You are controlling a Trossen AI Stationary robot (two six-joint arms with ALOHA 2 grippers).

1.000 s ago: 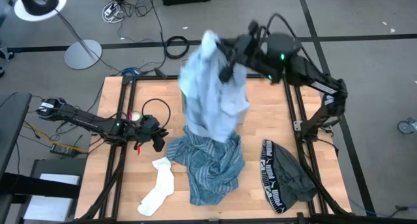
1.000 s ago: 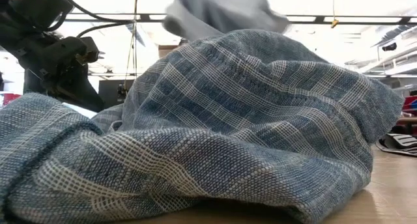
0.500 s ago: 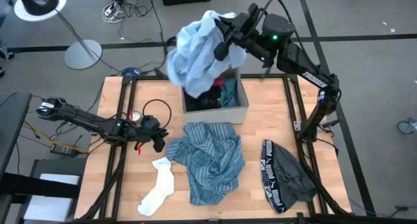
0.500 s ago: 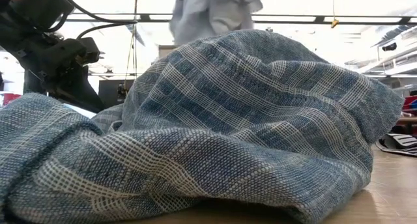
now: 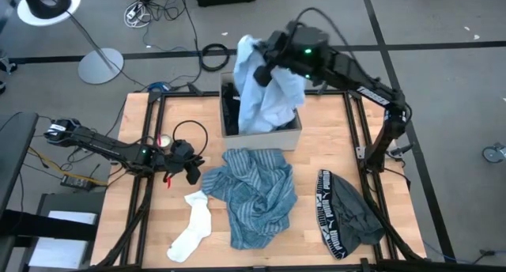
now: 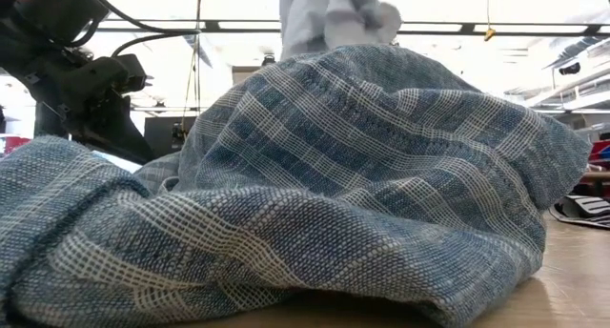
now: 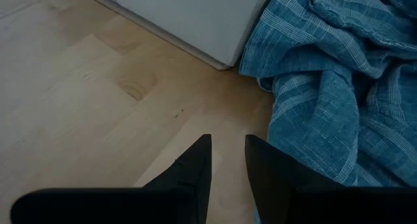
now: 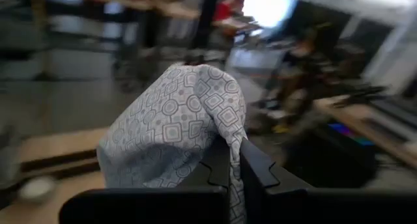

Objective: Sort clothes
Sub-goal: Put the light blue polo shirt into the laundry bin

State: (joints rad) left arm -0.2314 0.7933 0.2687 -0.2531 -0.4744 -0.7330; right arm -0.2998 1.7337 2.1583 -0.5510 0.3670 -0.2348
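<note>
A pale blue shirt (image 5: 265, 94) with a fine grey-white print (image 8: 176, 126) hangs from my shut right gripper (image 5: 264, 66) above the cardboard box (image 5: 288, 137) at the table's far middle. Its lower part reaches down into the box. The blue striped shirt (image 5: 254, 197) lies crumpled on the table in front of the box. A white sock (image 5: 192, 224) lies near left and a black piece (image 5: 348, 213) near right. My left gripper (image 7: 228, 152) rests low and open at the table's left, just left of the striped shirt (image 7: 339, 87), touching nothing. My right gripper pinches a bunched fold of the pale blue shirt (image 8: 225, 136) between its two fingers, which point about level. The cloth bulges up over the fingertips (image 8: 251, 162) and drapes down beside them. The shirt hangs slack below the gripper, its lower end (image 5: 273, 122) inside the box.
The striped shirt (image 6: 362, 194) fills the low view, with the held shirt (image 6: 334, 18) above it. The box's pale wall (image 7: 195, 15) stands just beyond my left gripper. Black frame rails run along the table's left and right sides. Bare wood lies at the far left and far right.
My right gripper has moved toward the table's far left and sunk a little, carrying the pale blue shirt. The shirt swung away from above the striped shirt, bunched up briefly, and now hangs with its lower end down in the box.
</note>
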